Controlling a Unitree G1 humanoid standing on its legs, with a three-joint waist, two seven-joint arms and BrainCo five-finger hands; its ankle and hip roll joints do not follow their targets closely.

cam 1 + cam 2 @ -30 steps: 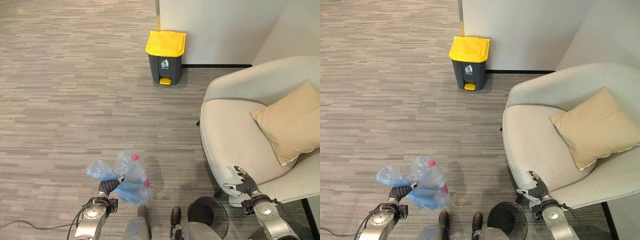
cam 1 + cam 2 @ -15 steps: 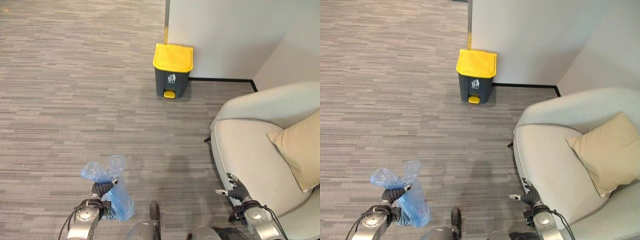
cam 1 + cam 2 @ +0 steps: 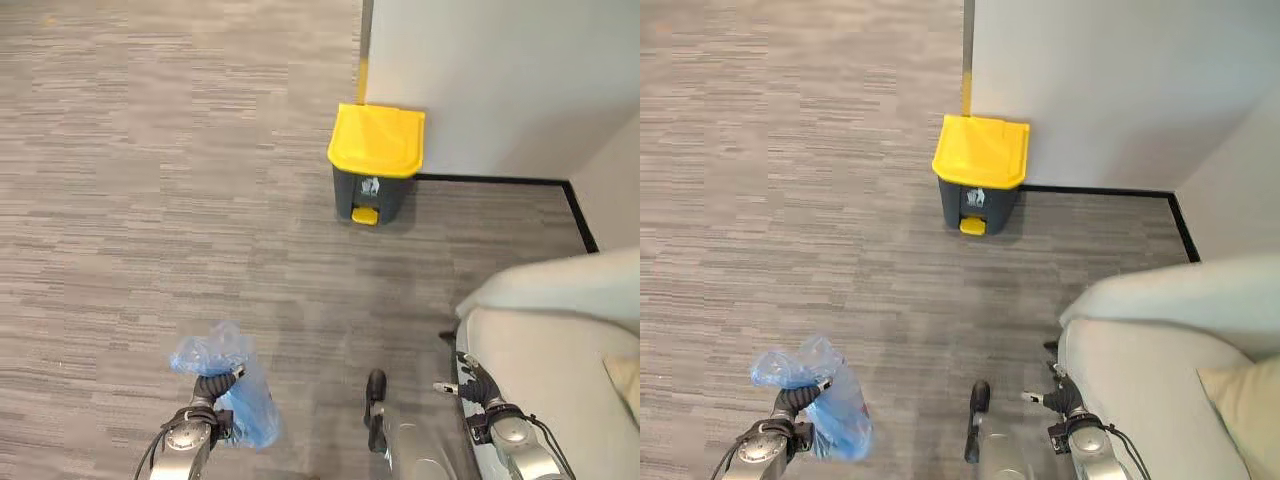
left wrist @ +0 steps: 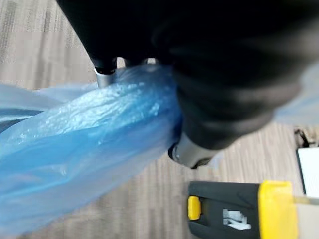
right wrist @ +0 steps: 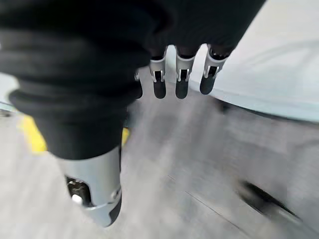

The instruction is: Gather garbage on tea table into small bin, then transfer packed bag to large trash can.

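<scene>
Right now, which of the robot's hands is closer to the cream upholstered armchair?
Right. The right hand hangs open right beside the cream upholstered armchair, at its front edge. The left hand, clutching the blue plastic bag, is farther off across the floor.

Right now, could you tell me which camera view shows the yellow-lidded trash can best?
The left eye view: the trash can stands whole against the wall, lid shut, pedal facing the robot. The right eye view shows it much the same. The left wrist view catches part of it past the blue bag held in the left hand.
</scene>
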